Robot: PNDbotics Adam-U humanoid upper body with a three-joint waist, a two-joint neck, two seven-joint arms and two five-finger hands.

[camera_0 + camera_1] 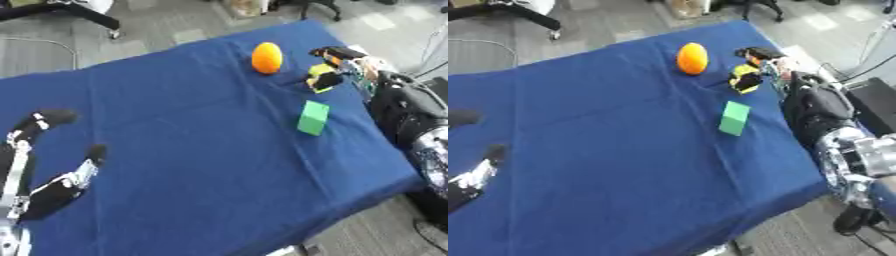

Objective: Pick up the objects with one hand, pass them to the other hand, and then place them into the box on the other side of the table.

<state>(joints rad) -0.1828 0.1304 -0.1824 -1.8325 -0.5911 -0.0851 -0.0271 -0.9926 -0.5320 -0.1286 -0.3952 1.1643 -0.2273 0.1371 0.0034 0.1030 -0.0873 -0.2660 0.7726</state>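
We see a table covered with a blue cloth [201,150]. Three objects lie toward its far right part.

1. An orange round object [267,57] stands on the cloth near the far edge.
2. A green block [312,118] lies nearer to us and to the right of it, well apart from the orange object.
3. A small yellow object [320,70] sits at the right side, between the two, within the fingers of the right hand.

The right hand [337,67] reaches in from the right edge, its arm [820,112] running along the table's side. Its fingers are curled about the yellow object, with dark fingertips above and below it. We cannot tell whether the object is lifted clear of the cloth.

The left hand [52,187] is held at the lower left above the cloth, fingers extended and spread, holding nothing.

We see no box in either view.
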